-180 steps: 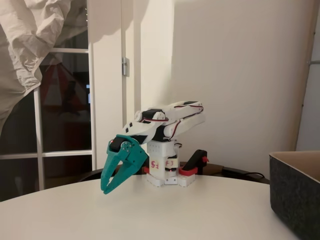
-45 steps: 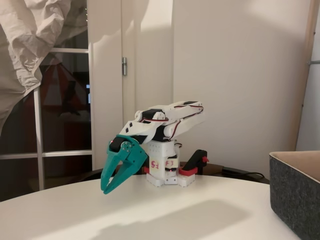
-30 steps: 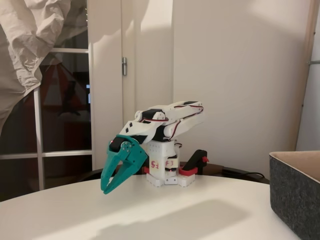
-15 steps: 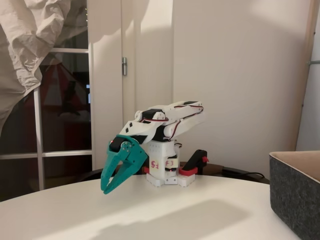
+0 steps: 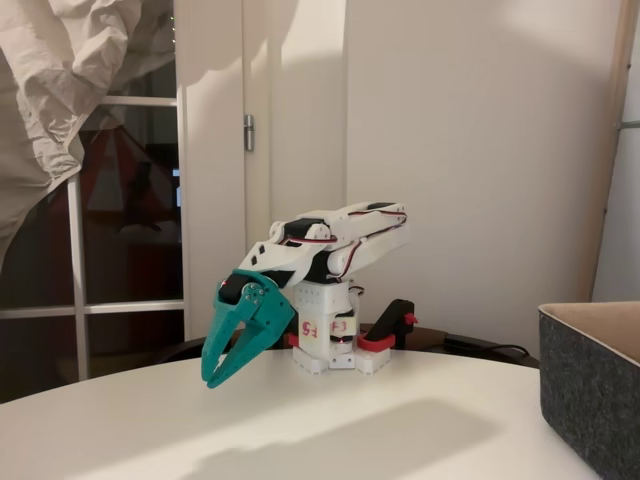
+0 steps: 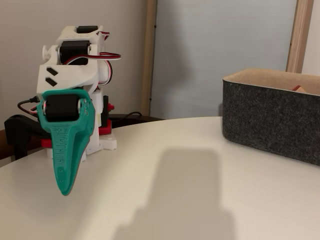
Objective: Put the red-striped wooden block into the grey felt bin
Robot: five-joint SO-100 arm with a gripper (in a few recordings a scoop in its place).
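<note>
block (image 6: 297, 88) maybe in bin (image 6: 270, 117), gripper (image 6: 64, 186) well apart

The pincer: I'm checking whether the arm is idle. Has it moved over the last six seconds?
No. In the fixed view the pincer hangs at the same spot beside the white base, jaws slightly parted.

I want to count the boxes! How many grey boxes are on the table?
1. The grey felt bin sits on the white table at the right edge in both fixed views, apart from the teal gripper. More could be hidden outside the pictures.
</note>
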